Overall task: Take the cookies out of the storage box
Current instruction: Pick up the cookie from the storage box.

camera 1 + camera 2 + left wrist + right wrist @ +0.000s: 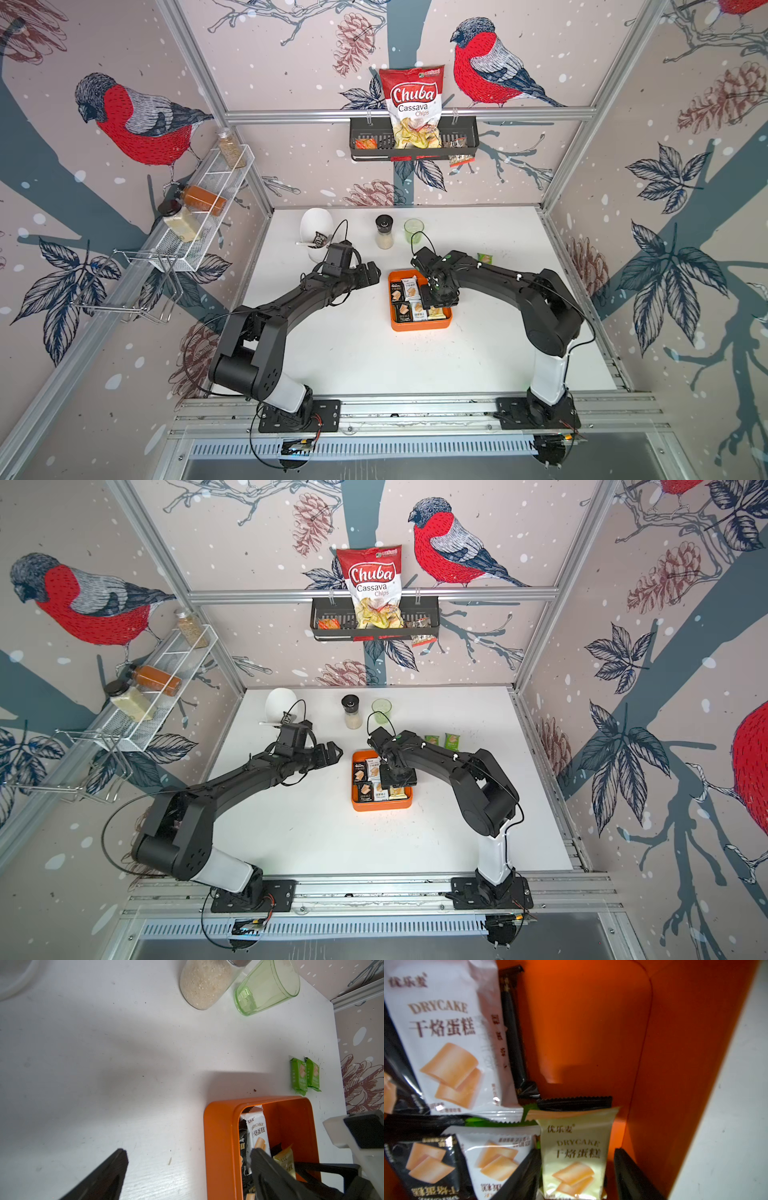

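Furthest left of the working things, the left hand (372, 272) hovers above the bench (332, 353) with its fingers spread wide and nothing in them, just beside the storage box (419, 326) but not touching it. The box therefore lies unbraced. Most of the cookies (409, 293) are in it, overlapping one another in a loose heap of black and white packets. The right hand (576, 1159) is down inside the box, narrowed about a pale yellow packet (438, 312) near the wall. Whether it pinches the packet yet, I cannot tell. Further right, two green packets (299, 1076) lie on the bench, clear of the box. The risks, as I judge them: one finger (521, 1176) sits against the neighbouring white and black packets, so a lift may drag a second packet up and drop it back. The glossy wrapper could slip from a shallow hold. The other finger (631, 1172) stands close to the orange wall and might catch it, shifting the light box.
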Controlling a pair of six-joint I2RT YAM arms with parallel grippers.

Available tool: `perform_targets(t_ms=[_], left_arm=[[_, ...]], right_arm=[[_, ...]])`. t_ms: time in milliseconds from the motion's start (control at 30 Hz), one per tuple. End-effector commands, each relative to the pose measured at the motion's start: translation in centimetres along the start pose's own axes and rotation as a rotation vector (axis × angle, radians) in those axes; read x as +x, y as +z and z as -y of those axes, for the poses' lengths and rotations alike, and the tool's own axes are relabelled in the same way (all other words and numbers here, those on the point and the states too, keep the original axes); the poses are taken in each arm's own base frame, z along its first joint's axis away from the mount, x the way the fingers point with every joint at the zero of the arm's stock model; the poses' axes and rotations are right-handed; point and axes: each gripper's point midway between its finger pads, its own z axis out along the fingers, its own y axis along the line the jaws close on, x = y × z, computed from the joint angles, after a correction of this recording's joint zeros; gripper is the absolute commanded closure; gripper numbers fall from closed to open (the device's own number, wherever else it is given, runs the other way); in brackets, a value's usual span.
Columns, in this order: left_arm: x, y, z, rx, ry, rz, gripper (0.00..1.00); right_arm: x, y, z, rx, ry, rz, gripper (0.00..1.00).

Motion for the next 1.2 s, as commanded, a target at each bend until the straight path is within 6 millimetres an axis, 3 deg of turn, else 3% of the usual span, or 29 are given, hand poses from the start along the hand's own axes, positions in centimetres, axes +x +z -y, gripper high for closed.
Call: perform_targets(t_ms=[0,133,367,633,1033,1167], left_arm=[[-0.3,-0.1,-0.1,-0.004,0.017,0.008,0.04],[-0.4,-0.2,-0.1,-0.004,0.022,0.011,0.04],[-0.2,-0.2,-0.2,-0.008,0.022,0.011,0.04],[-0.1,-0.2,-0.3,-0.006,0.021,0.011,0.04],[-0.4,-0.1,-0.2,-0.001,0.027,0.013,0.04],[-0.5,-0.1,0.0,0.003,0.03,0.009,0.04]], right_arm=[[-0.2,0.4,-0.2,-0.004,0.011,0.002,0.38],[-0.3,0.6,-0.3,-0.003,0.009,0.0,0.4],[-0.5,0.2,-0.3,-0.002,0.015,0.01,0.54],[-1.2,-0.9,-0.4,-0.005,0.02,0.035,0.55],[-4.8,-5.6,-1.6,-0.077,0.042,0.169,0.55],[-6.5,-7.2,-1.1,-0.12,0.082,0.221,0.55]])
